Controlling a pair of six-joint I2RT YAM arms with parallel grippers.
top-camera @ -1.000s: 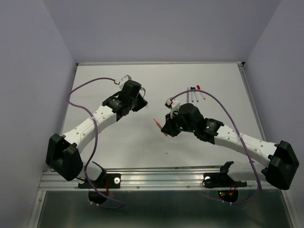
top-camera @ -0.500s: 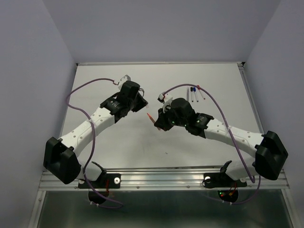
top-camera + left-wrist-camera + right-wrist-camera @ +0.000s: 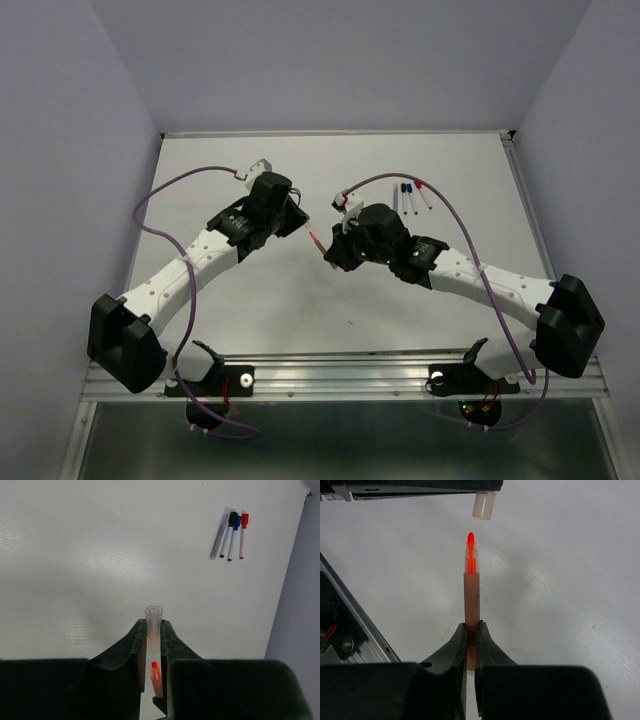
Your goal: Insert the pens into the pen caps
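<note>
Lining up the orange pen — pinched in the right gripper — with the pale cap clamped by the left gripper matters, since its tip sits just short, slightly off-axis, above the table.

You get bright, even overhead light, soft shadows, faint sheen on the table, orange pen sharp, foreground blurred.

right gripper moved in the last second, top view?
Yes. The right gripper, holding the orange pen, shifted left and away from the near rail, toward the clear cap in the left gripper.
</note>
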